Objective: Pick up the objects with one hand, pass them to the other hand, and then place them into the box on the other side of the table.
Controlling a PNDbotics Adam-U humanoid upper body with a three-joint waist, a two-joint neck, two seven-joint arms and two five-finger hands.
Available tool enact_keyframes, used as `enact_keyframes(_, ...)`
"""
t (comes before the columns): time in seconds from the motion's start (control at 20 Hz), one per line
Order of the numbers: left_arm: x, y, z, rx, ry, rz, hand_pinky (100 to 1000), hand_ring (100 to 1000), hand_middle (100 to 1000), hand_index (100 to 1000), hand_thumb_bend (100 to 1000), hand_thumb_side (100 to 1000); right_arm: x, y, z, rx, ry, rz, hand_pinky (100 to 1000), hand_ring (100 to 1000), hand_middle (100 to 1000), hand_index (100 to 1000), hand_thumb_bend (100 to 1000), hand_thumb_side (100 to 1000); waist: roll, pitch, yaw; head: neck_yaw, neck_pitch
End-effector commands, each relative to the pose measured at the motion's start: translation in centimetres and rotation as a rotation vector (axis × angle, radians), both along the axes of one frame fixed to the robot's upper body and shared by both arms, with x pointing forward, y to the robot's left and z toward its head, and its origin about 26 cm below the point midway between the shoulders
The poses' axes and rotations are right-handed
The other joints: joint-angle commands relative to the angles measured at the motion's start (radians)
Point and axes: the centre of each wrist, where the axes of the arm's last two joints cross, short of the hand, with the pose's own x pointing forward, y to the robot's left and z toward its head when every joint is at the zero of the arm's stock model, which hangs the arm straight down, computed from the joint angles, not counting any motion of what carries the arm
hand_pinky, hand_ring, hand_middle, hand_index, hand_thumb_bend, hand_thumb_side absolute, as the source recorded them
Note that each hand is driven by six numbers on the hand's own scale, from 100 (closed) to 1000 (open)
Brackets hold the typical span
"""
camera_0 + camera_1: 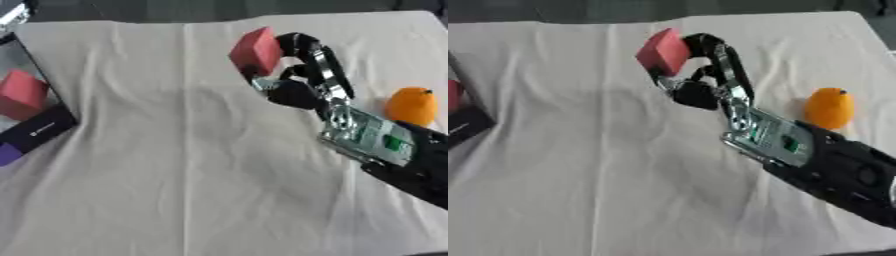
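Note:
My right hand reaches in from the lower right and is shut on a red block, which it holds lifted above the white cloth near the table's middle back. An orange fruit lies on the cloth to the right of the arm. At the left edge stands a box with a dark rim, and a second red block lies inside it. A bit of my left hand shows at the left eye view's top left corner.
A white cloth covers the whole table, with wrinkles and a fold line running down its middle. A purple patch shows at the box's near corner. The table's far edge runs along the top.

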Motion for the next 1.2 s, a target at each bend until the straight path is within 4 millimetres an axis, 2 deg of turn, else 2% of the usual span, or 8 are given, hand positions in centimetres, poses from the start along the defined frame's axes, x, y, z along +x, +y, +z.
enact_keyframes(0.05, -1.1, -0.9, 0.8, 0.053, -0.009, -0.065, 921, 762, 723, 786, 180, 570, 0.0, -0.1, 0.8, -0.049, -0.049, 0.063, 356, 707, 504, 474, 462, 120, 0.014, -0.043, 0.001, 0.004, -0.001)
enact_keyframes(0.4, -2.5, -3.0, 0.4, 0.153, 0.052, -0.188, 940, 764, 745, 799, 177, 624, 0.1, 0.2, 1.0, -0.1, -0.091, 0.181, 364, 714, 509, 477, 465, 116, 0.017, -0.042, 0.005, -0.003, -0.002)
enact_keyframes(0.45, -2.8, -3.3, 0.3, 0.167, 0.059, -0.205, 942, 764, 748, 799, 178, 631, 0.1, 0.3, 1.0, -0.106, -0.097, 0.196, 366, 714, 508, 477, 496, 121, 0.017, -0.043, 0.006, -0.003, -0.003)
enact_keyframes(0.55, -3.4, -3.8, 0.1, 0.189, 0.072, -0.237, 945, 765, 755, 802, 185, 639, 0.1, 0.4, 1.0, -0.116, -0.112, 0.221, 368, 713, 509, 477, 465, 114, 0.018, -0.043, 0.007, -0.004, -0.005)
enact_keyframes(0.9, -5.5, -5.0, -0.3, 0.256, 0.07, -0.324, 947, 776, 778, 824, 277, 598, 0.2, 0.8, 0.8, -0.132, -0.134, 0.262, 368, 710, 507, 476, 465, 112, 0.018, -0.04, 0.009, -0.008, -0.008)
enact_keyframes(1.2, -7.3, -5.8, -0.3, 0.283, 0.051, -0.397, 943, 778, 778, 828, 307, 567, 0.2, 1.2, 0.7, -0.142, -0.137, 0.276, 367, 708, 507, 475, 464, 113, 0.018, -0.038, 0.01, -0.011, -0.007)
